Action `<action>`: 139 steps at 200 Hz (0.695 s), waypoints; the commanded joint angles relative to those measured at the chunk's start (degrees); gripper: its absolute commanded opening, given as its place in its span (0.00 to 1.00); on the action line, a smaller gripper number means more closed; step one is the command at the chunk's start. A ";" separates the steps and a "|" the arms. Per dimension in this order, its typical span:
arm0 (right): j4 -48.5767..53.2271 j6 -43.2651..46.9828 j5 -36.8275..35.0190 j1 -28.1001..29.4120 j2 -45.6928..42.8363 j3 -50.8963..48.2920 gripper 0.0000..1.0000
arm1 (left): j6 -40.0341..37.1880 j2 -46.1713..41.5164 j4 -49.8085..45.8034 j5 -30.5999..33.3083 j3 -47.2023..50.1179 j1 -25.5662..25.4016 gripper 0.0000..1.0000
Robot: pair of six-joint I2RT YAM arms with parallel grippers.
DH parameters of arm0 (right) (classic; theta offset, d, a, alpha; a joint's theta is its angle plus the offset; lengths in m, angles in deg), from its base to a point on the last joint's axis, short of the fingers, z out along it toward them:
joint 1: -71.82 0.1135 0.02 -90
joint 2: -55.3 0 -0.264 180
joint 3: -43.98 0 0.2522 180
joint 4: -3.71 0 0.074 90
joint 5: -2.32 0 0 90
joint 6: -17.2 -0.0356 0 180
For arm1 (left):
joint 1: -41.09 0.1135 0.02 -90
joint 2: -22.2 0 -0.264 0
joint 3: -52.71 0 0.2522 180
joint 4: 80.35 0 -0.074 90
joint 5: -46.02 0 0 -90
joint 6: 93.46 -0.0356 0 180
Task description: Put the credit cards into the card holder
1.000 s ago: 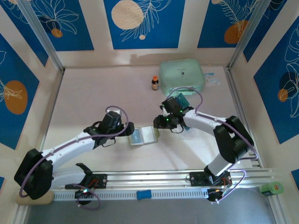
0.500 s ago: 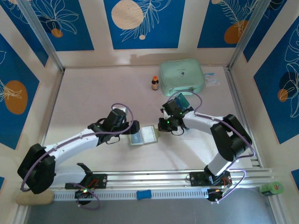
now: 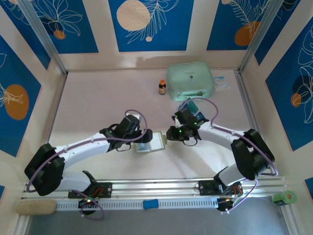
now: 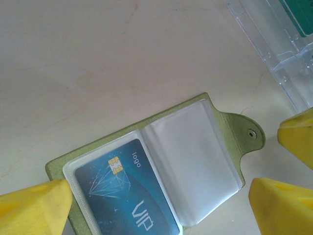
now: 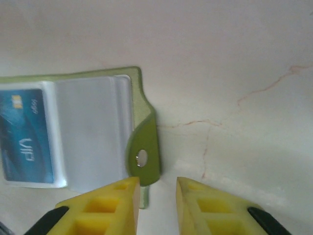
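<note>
Pinning the open olive-green folding card holder (image 4: 190, 161), lying on the table with one teal-blue credit card (image 4: 127, 191) pocketed, is best done at its snap tab (image 5: 143, 147), where the right gripper (image 5: 157, 196) is narrowly parted, empty, the left gripper (image 4: 156, 203) spread wide astride.

Pale counter (image 3: 98, 98), sparsely laid.
An open olive card holder (image 4: 186, 156) lies flat mid-counter; a mint zip case (image 3: 190, 81) and a small brown bottle (image 3: 162, 87) stand near the far edge.
</note>
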 commanded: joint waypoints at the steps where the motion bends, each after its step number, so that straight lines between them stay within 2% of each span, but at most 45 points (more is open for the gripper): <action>1: 1.00 0.00 1.25 0.75 -0.43 2.24 0.36 | 0.35 0.46 0.91 0.03 -1.55 -0.77 0.93; 21: 1.09 0.46 1.08 0.94 1.96 4.48 0.40 | 0.59 0.37 0.84 0.45 -1.48 -1.01 0.93; 57: 0.31 1.17 0.81 0.94 7.29 6.99 0.39 | 0.76 0.32 0.85 0.74 -1.75 -1.31 0.93; 69: 0.08 1.43 0.38 0.81 8.23 6.87 0.33 | 0.73 0.28 0.77 0.83 -1.91 -1.46 0.93; 93: -0.47 1.20 0.28 0.18 7.55 4.89 0.11 | 0.72 0.36 0.77 0.96 -2.14 -1.63 0.93; 108: -0.84 0.88 0.28 -0.11 5.81 2.93 0.02 | 0.81 0.61 1.03 0.91 -2.28 -1.82 0.94; 139: -0.71 -0.19 0.28 -0.20 2.12 -0.44 0.00 | 0.81 1.76 1.30 0.76 -2.88 -2.18 0.94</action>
